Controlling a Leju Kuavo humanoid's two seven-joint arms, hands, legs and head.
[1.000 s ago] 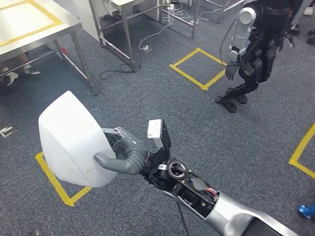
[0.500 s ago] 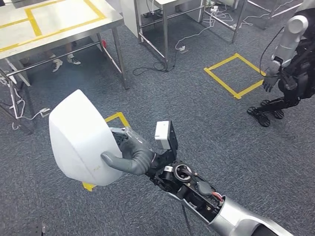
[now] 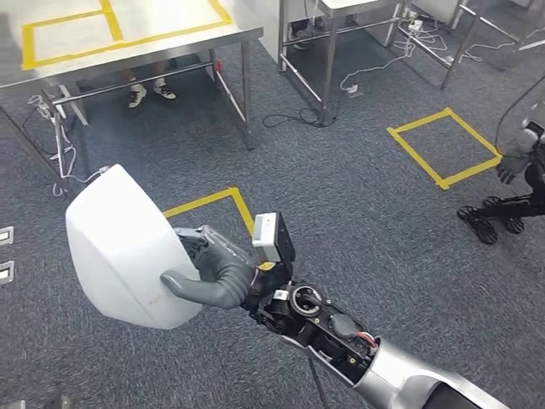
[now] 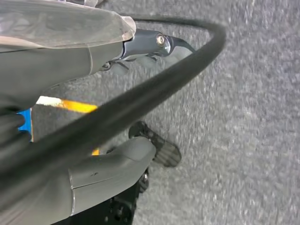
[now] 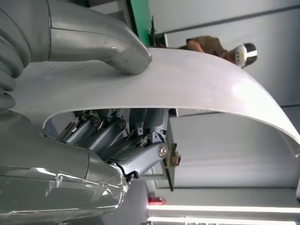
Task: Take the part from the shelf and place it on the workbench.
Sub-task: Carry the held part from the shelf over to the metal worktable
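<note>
The part (image 3: 122, 247), a big white curved shell, is carried out over the carpet, well short of the table (image 3: 129, 34), and could slip if the walk jolts it, since the right hand (image 3: 215, 273) grips only one edge. Thumb lies on the outer face, fingers (image 5: 106, 133) curl beneath. The left hand (image 4: 88, 173) hangs with fingers apart, holding nothing.
</note>
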